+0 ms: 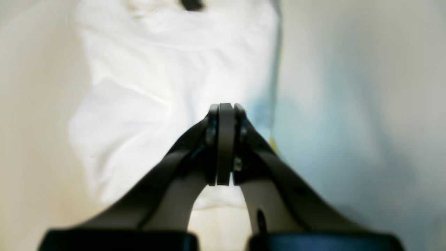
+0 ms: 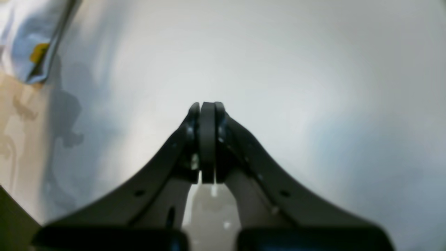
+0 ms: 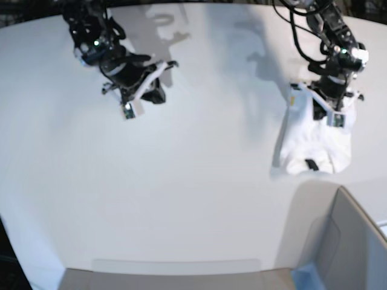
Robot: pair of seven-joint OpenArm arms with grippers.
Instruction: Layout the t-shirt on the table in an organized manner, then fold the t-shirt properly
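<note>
Grey box (image 3: 347,241) near folded t-shirt (image 3: 302,136), table (image 3: 193,181).

The t-shirt (image 3: 311,142) is white and lies folded into a compact, upright rectangle on the counter (image 3: 193,181), toward the right side of the base view. Its small black neck tag (image 3: 312,164) faces up near the lower edge.

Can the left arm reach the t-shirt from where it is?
Probably yes. The left gripper, shut and empty, hangs right over the folded t-shirt, with nothing between them. The right gripper is far off across the bare table.
</note>
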